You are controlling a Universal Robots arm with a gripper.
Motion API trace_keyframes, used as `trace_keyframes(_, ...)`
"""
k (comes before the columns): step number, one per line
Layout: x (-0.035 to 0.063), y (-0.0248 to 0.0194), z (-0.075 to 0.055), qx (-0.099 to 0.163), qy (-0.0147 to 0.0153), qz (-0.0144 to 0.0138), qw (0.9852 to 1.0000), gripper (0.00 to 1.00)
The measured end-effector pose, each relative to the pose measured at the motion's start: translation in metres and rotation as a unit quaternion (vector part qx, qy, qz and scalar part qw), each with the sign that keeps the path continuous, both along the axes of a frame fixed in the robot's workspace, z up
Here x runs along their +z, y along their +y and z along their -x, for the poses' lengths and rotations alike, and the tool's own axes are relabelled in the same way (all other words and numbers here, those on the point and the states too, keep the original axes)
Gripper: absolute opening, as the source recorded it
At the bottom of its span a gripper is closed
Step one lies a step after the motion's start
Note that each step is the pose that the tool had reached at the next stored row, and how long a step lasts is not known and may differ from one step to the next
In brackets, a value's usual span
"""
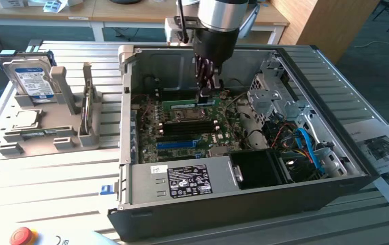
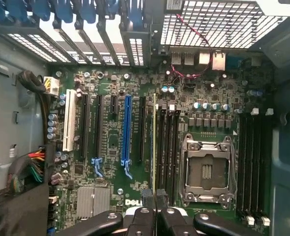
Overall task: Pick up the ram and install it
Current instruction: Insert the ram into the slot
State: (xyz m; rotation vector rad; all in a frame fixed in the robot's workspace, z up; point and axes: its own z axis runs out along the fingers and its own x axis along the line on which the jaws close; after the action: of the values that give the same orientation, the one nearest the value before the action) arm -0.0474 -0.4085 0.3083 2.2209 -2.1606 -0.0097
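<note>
The gripper (image 1: pixel 207 94) is lowered into the open computer case (image 1: pixel 358 168), with its two dark fingers (image 2: pixel 147 199) clenched on the ram (image 2: pixel 154 142). In the wrist view the ram appears edge-on as a thin green-yellow strip running away from the fingertips. It lies parallel to the black memory slots (image 2: pixel 168 147) and just beside the nearest of them. In the exterior view a long green strip of the ram (image 1: pixel 210 101) shows on both sides of the fingertips, mostly to the left, above the motherboard (image 1: pixel 180 138). The ram does not touch a slot yet. On the far side of these memory slots is the CPU socket (image 2: pixel 206 169), with its metal frame closed over a bare contact field. A second bank of black memory slots (image 2: pixel 253 162) lies beyond the socket. On the other side of the ram are the expansion slots, including a long blue slot (image 2: pixel 127 130) and a white slot (image 2: pixel 69 120). The power supply (image 1: pixel 180 181), bearing a label, occupies the near corner of the case. Outside the case, toward the exterior view's left, a hard drive (image 1: pixel 31 76) stands upright in a grey fixture (image 1: pixel 45 138). A red stop button (image 1: pixel 22 236) sits at the near table edge.
</note>
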Motion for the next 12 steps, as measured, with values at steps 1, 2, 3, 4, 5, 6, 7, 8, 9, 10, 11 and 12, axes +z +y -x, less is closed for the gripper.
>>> trace_keyframes(1, -0.0015, 0.0, 0.0, 0.0, 0.0, 0.0, 1.0, 0.12)
trace_keyframes(2, -0.003, 0.0, 0.0, 0.0, 0.0, 0.0, 1.0, 0.12)
trace_keyframes(3, -0.0045, 0.0, 0.0, 0.0, 0.0, 0.0, 1.0, 0.12)
trace_keyframes(4, -0.006, 0.0, 0.0, 0.0, 0.0, 0.0, 1.0, 0.12)
trace_keyframes(5, -0.0074, 0.0, 0.0, 0.0, 0.0, 0.0, 1.0, 0.12)
trace_keyframes(6, -0.0089, 0.0, 0.0, 0.0, 0.0, 0.0, 1.0, 0.12)
trace_keyframes(7, -0.0106, 0.0, 0.0, 0.0, -0.0001, 0.0, 1.0, 0.12)
trace_keyframes(8, -0.0121, 0.0, 0.0, 0.0, -0.0001, 0.0, 1.0, 0.12)
trace_keyframes(9, -0.0135, 0.0, 0.0, 0.0, -0.0001, 0.0, 1.0, 0.12)
trace_keyframes(10, -0.015, 0.0, 0.0, 0.0, -0.0001, 0.0, 1.0, 0.12)
trace_keyframes(11, -0.0164, 0.0, 0.0, 0.0, -0.0001, 0.0, 1.0, 0.12)
trace_keyframes(12, -0.0179, 0.0, 0.0, 0.0, -0.0001, 0.0, 1.0, 0.12)
